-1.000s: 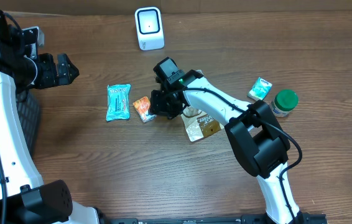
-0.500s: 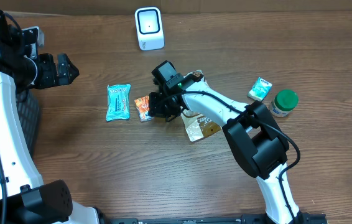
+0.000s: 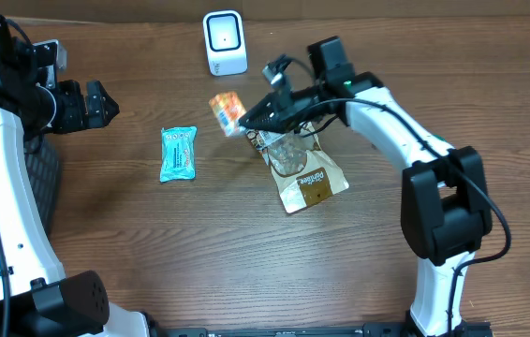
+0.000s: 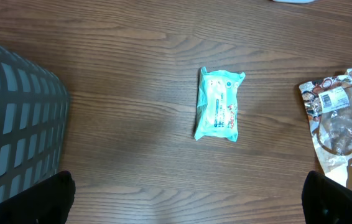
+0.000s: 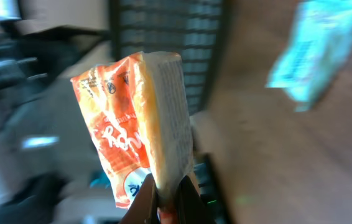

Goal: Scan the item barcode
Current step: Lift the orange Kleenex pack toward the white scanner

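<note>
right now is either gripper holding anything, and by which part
The right gripper pinches the orange snack packet by its lower end, with the rest standing clear above the fingers. The left gripper is open and holds nothing.

We see a robot test bench staged as a shop checkout: white robot arms [image 3: 389, 120], a barcode scanner [image 3: 225, 42], snack packets [image 3: 178, 153] and a grey slatted basket [image 4: 14, 124] around a wood-grain table [image 3: 153, 253].

The small packet [image 3: 228, 110] hangs before the scanner [image 3: 225, 42], flat pack [image 3: 178, 153] to its left, pouch [image 3: 307, 178] right.
</note>
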You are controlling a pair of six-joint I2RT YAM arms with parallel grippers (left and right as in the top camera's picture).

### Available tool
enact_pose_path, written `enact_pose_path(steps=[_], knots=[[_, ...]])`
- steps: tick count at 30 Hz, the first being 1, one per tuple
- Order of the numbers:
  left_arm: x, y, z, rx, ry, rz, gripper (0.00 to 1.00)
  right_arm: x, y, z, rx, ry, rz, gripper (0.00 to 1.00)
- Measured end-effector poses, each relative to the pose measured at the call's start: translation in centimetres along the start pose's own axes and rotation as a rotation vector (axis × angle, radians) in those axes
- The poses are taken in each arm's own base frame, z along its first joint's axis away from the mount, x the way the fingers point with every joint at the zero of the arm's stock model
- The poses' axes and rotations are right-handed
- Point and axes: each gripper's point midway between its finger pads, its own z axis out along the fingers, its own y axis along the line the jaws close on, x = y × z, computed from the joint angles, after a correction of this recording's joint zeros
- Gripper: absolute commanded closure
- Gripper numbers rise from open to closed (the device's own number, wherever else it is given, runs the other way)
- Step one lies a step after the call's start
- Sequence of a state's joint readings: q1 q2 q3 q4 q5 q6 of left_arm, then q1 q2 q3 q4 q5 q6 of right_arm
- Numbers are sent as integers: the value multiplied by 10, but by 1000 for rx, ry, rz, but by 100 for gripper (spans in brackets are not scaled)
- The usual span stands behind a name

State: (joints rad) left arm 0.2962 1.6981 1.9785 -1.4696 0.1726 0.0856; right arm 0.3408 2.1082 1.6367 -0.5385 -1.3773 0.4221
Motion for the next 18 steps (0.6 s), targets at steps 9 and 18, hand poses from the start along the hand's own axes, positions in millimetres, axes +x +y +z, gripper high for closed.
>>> enact_pose_path(steps=[9, 18], knots=[[0, 0, 0, 0, 0, 0, 1, -7, 16, -43, -125, -11, 187, 96], [0, 0, 0, 0, 0, 0, 0, -7, 17, -45, -130, -8, 230, 96]])
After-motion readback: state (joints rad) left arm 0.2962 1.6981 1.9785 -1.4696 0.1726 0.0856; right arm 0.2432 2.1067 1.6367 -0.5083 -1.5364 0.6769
